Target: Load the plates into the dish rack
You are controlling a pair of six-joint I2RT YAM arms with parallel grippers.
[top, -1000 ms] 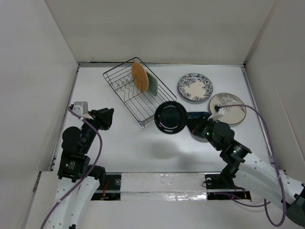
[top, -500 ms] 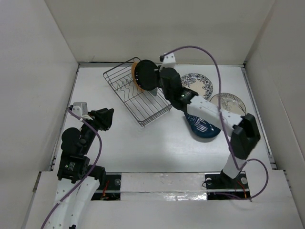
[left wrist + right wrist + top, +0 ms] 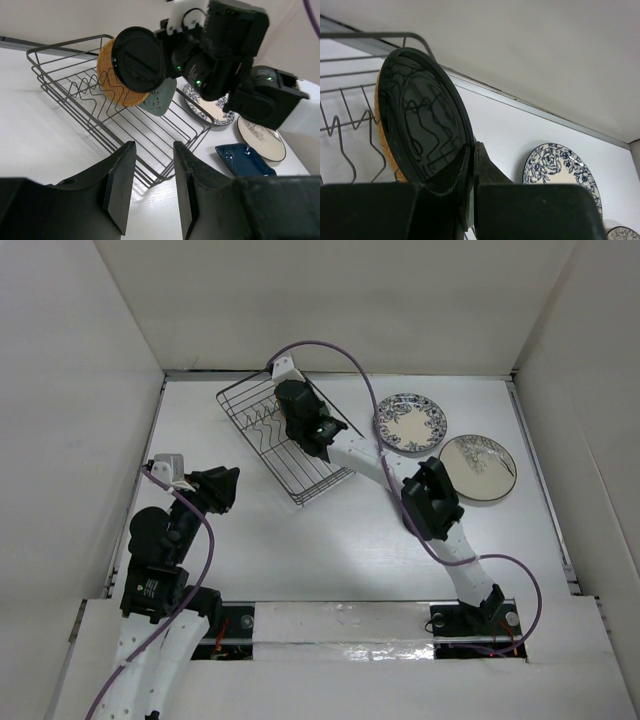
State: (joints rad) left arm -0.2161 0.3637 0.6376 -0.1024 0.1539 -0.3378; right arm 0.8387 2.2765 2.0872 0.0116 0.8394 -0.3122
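My right gripper (image 3: 298,405) is shut on the rim of the small glossy black plate (image 3: 420,127) and holds it upright over the silver wire dish rack (image 3: 255,430), right against the tan woven disc (image 3: 112,75). The pale green plate (image 3: 159,97) stands in the rack behind them. In the left wrist view the black plate (image 3: 139,59) hangs in front of the disc. My left gripper (image 3: 215,488) is open and empty, left of the rack. The blue-white floral plate (image 3: 410,423), the cream plate (image 3: 477,468) and the dark blue leaf-shaped plate (image 3: 245,159) lie on the table.
White walls enclose the table on three sides. My right arm (image 3: 430,502) stretches across the table from the front right to the rack and hides the leaf-shaped plate in the top view. The rack's zigzag dividers (image 3: 350,125) show left of the black plate.
My right arm has carried the black plate from the middle of the table up and back over the rack, next to the tan disc. The left arm has not moved.
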